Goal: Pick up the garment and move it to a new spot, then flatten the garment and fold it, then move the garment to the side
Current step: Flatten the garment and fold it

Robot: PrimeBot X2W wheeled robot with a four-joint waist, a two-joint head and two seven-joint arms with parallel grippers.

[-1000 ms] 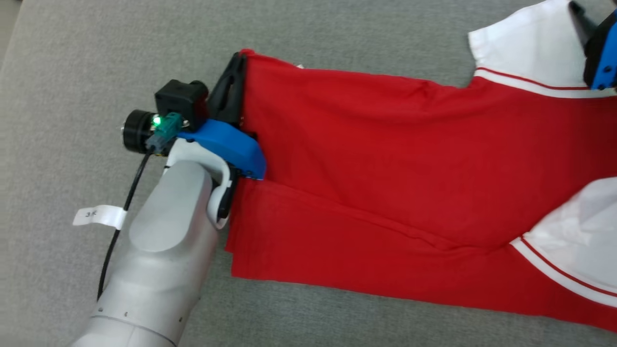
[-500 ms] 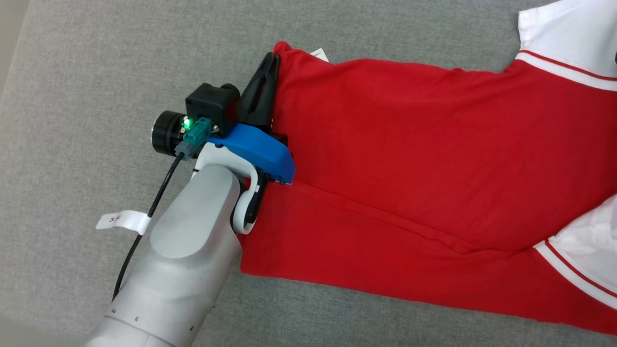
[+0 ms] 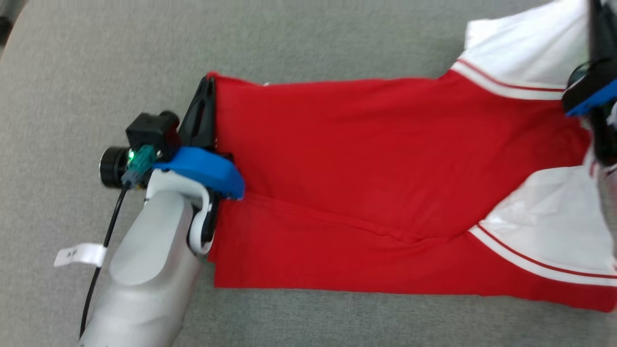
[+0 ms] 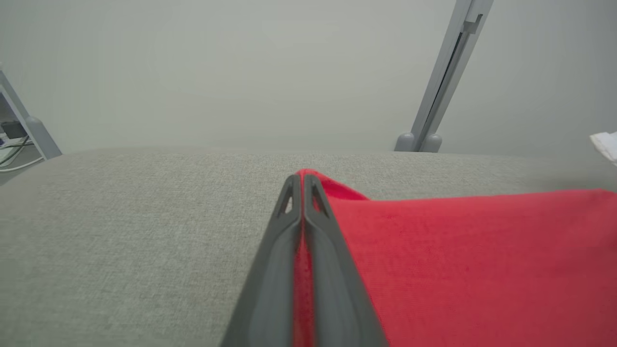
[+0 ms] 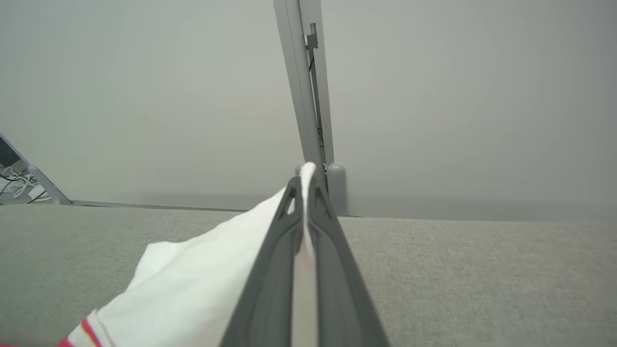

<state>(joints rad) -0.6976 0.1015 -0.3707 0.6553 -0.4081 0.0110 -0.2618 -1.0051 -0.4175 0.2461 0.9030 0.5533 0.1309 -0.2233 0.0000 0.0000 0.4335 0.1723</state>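
T-shirt (image 3: 366, 164), red-and-white: long axis runs from left gripper (image 4: 302, 179), pinching red hem, to right gripper (image 5: 305, 176), pinching apparently the white sleeve.

Heads up on the fuzzy bits: the garment (image 3: 366, 159) runs off the right edge in the head view. The right tool (image 3: 597, 29) there is smeared with blur and cropped by the top and right edges. The left arm (image 3: 149, 270) covers part of the garment's left edge. The writing on the white tag (image 3: 79, 254) is too small to read. Both wrist views chop the cloth at the bottom.
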